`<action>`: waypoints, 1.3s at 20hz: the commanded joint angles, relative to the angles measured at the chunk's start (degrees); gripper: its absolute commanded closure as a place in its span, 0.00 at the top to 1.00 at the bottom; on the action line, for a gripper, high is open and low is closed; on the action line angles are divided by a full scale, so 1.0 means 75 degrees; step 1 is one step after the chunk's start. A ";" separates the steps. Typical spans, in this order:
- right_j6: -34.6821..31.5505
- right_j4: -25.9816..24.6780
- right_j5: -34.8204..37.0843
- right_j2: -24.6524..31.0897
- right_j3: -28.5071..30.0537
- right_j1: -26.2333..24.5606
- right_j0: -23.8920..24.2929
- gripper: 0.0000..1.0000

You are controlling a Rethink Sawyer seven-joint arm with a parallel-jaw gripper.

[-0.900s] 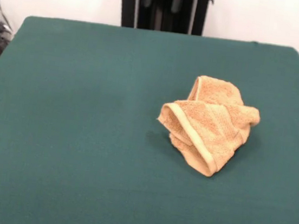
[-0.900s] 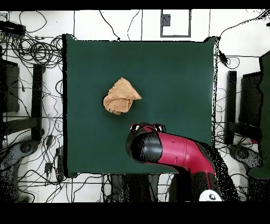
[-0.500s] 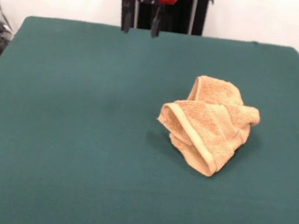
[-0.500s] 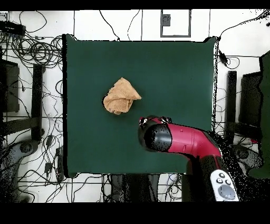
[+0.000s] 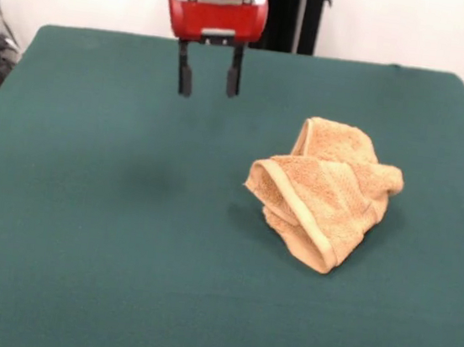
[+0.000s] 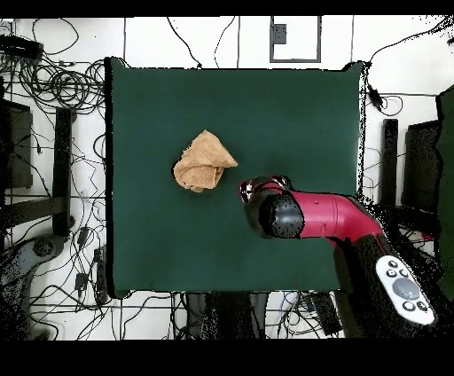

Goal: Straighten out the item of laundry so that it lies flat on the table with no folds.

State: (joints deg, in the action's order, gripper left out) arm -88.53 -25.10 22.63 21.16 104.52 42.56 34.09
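The tan-orange towel (image 5: 324, 192) lies crumpled in a folded heap on the dark green table (image 5: 81, 231), right of centre in the front view. A smoother woven band runs along its front fold. In the overhead view the towel (image 6: 204, 161) sits left of centre. My gripper (image 5: 207, 82) hangs open and empty above the table's far part, well to the left of the towel and apart from it. In the overhead view the gripper (image 6: 265, 187) is mostly hidden under the red and black arm, to the right of the towel.
The table's edges (image 6: 110, 177) drop to a floor strewn with cables. The black pedestal (image 5: 277, 10) stands behind the table's far side.
The arm has swung out over the table, and the gripper has come down into the front view. The towel has not moved.
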 commanded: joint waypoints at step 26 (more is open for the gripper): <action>0.8812 -0.1156 0.4561 0.4392 -0.3087 -0.2785 0.0773 1.00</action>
State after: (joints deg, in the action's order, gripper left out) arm -38.42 -34.42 50.68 49.82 86.00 24.43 41.98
